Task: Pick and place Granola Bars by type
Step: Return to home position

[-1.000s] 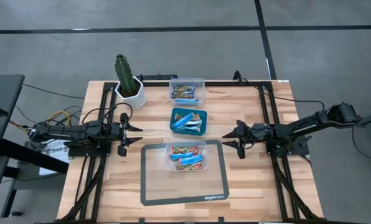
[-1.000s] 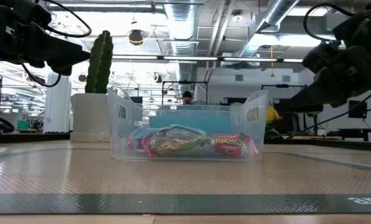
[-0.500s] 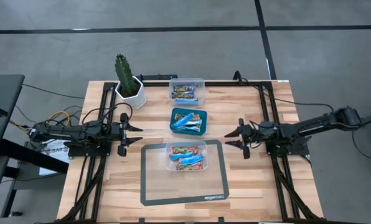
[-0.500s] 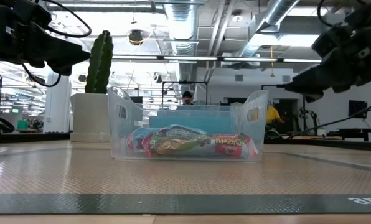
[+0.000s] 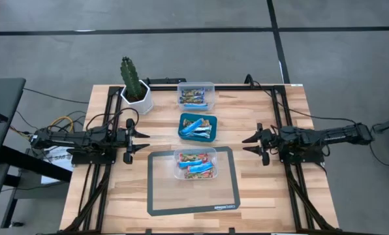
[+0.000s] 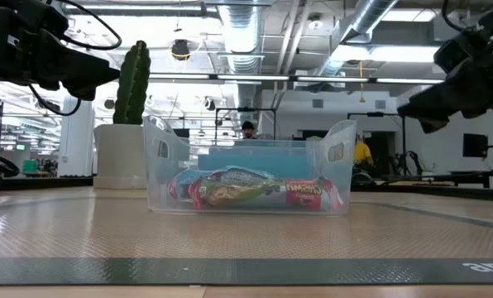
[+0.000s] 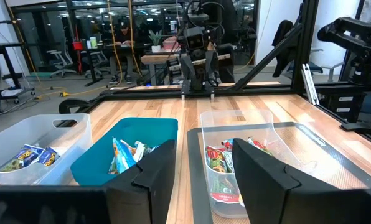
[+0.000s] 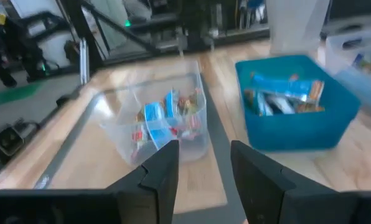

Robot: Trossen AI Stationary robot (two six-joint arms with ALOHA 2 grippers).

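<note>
Granola bars, blue and tan ones mixed, lie in a clear bin (image 5: 195,162) on the grey-edged mat. More lie in the teal bin (image 5: 198,126) and in the far clear bin (image 5: 196,95). My left gripper (image 5: 142,141) is open and empty at the left of the mat. My right gripper (image 5: 248,145) is open and empty at the right of the mat, above the table. The wrist views show the clear bin (image 7: 235,163) (image 8: 164,124) and the teal bin (image 7: 126,155) (image 8: 291,106) ahead of the fingers.
A potted cactus (image 5: 134,85) stands at the table's far left. The grey-edged mat (image 5: 193,196) lies at the near middle. Dark frame rails run along the left and right sides of the table.
My right gripper has drawn back toward the table's right edge, away from the bins, still open and empty. The left arm and the bins have kept still.
</note>
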